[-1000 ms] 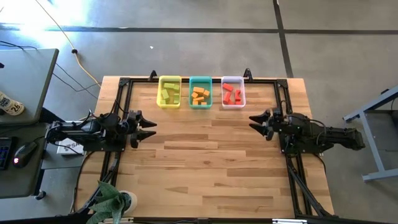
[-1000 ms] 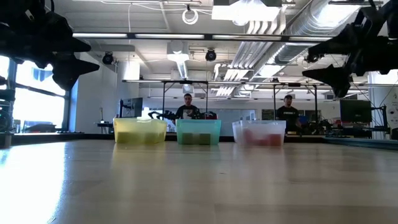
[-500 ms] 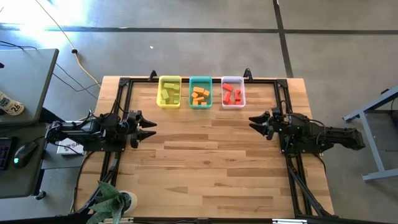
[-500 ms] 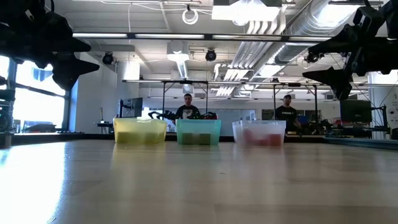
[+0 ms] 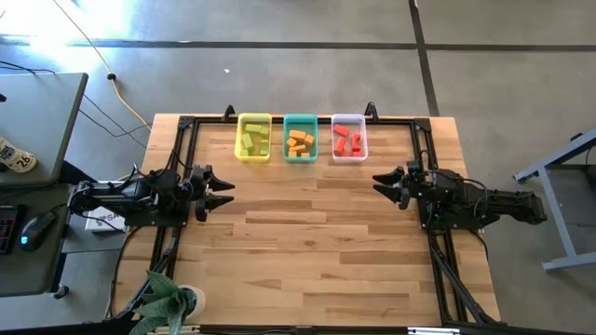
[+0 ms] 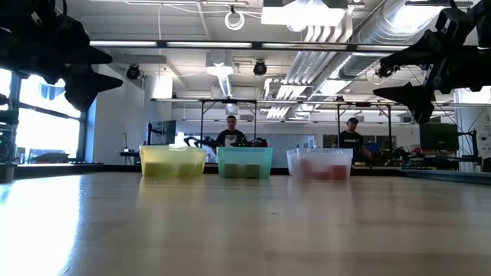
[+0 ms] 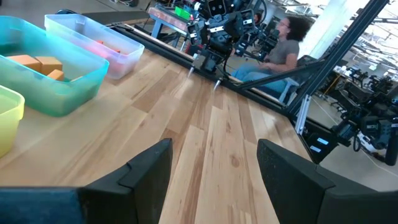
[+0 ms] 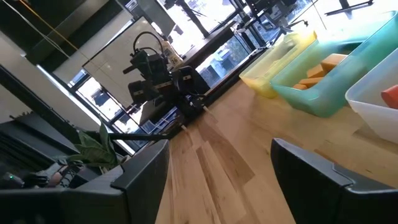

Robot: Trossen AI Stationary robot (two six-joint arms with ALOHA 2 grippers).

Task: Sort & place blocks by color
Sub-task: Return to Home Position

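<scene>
All the blocks lie in three bins at the table's far edge: light green blocks (image 5: 253, 141) in the yellow bin (image 5: 253, 120), orange blocks (image 5: 299, 142) in the teal bin (image 5: 299, 120), red blocks (image 5: 347, 142) in the clear bin (image 5: 347, 119). My left gripper (image 5: 223, 189) hovers open above the table's left side, holding nothing. My right gripper (image 5: 381, 182) hovers open above the right side, also holding nothing. Both point toward the table's middle. In the low view both grippers, left (image 6: 103, 67) and right (image 6: 387, 72), hang well above the tabletop.
A black frame rail (image 5: 307, 119) runs around the table behind the bins. A plant (image 5: 163, 302) sits at the near left corner. Bare wood (image 5: 307, 233) stretches between the arms. A desk with a mouse (image 5: 37, 230) stands left of the table. People (image 6: 232, 132) sit in the room beyond.
</scene>
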